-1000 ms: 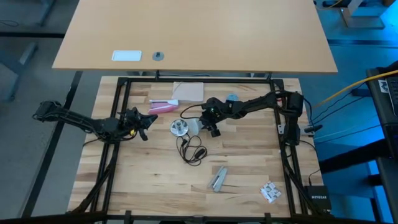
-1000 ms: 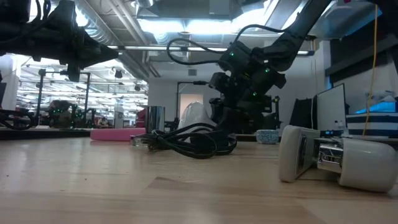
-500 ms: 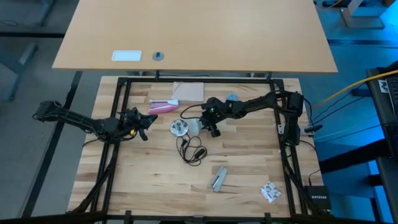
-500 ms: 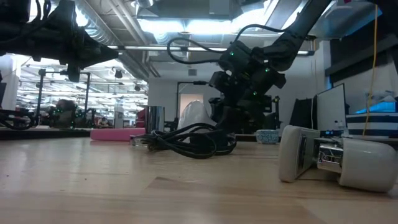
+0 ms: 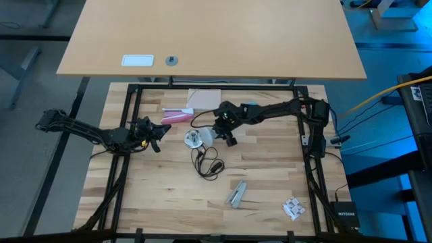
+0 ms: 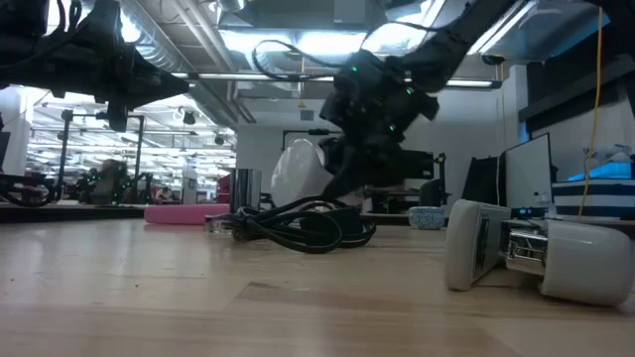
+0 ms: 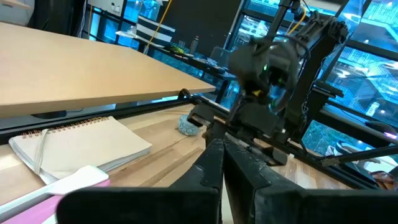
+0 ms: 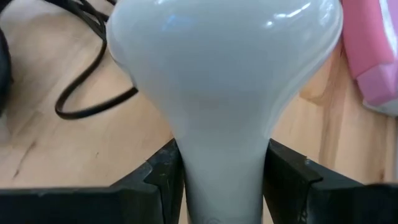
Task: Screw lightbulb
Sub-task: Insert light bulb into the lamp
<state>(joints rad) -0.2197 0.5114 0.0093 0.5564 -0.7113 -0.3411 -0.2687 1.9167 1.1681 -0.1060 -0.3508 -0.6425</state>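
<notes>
1. The left gripper [image 5: 160, 128] hangs over the left part of the counter [image 5: 270, 182], its jaws clenched on nothing; in its own wrist view the two dark fingers [image 7: 214, 165] lie pressed together.
2. Just right of it, a pink object [image 5: 175, 115] lies beside a spiral notebook [image 5: 204, 98] toward the far edge of the counter.
3. The silvery socket [image 5: 194, 139] sits near the middle, its thin black cord [image 5: 208, 162] coiled in front of it.
4. The lightbulb [image 8: 224, 81] is just right of the socket, lifted off the wood in the low view, its neck grasped between the jaws of the right gripper [image 5: 217, 133].
5. The right arm reaches in from the right side of the counter.
6. Farther right, a small blue-grey cap [image 5: 252, 106] rests behind the arm.
</notes>
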